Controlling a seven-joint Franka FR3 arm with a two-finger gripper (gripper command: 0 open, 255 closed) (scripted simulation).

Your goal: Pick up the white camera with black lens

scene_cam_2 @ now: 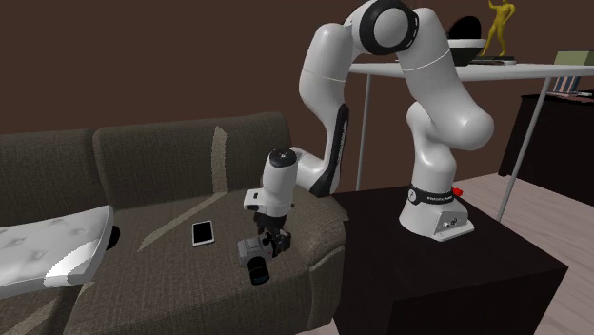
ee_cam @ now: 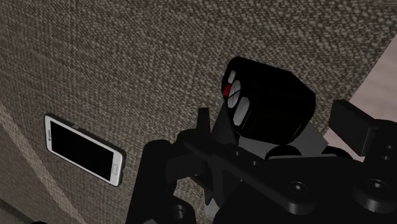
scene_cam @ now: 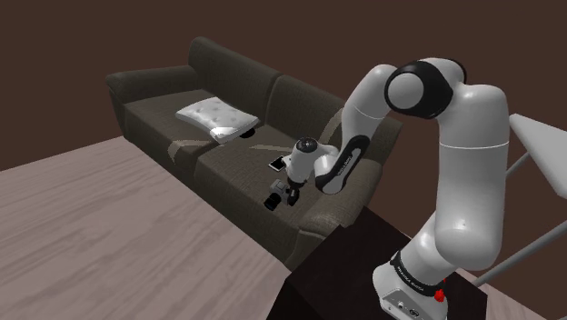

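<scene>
On the sofa's (scene_cam: pixel 154 100) seat, close to its front edge, the camera (scene_cam_2: pixel 252 253) lies with its black lens toward that edge, and my gripper (scene_cam_2: pixel 273 238) hangs right over it from above. In the wrist view the dark lens and pale body sit close in front of my gripper, but I cannot tell whether I have closed on the camera or merely stand around it. I judge the reach done and the grasp either in hand or just due. The lift is not yet made, for the camera looks to rest on the cushion. No box or bin figures here; the seat carries everything. The phone (scene_cam_2: pixel 203 232) lies flat near the camera, further in on the seat and apart from it. The pillow (scene_cam: pixel 216 115) lies well apart on the other cushion.
</scene>
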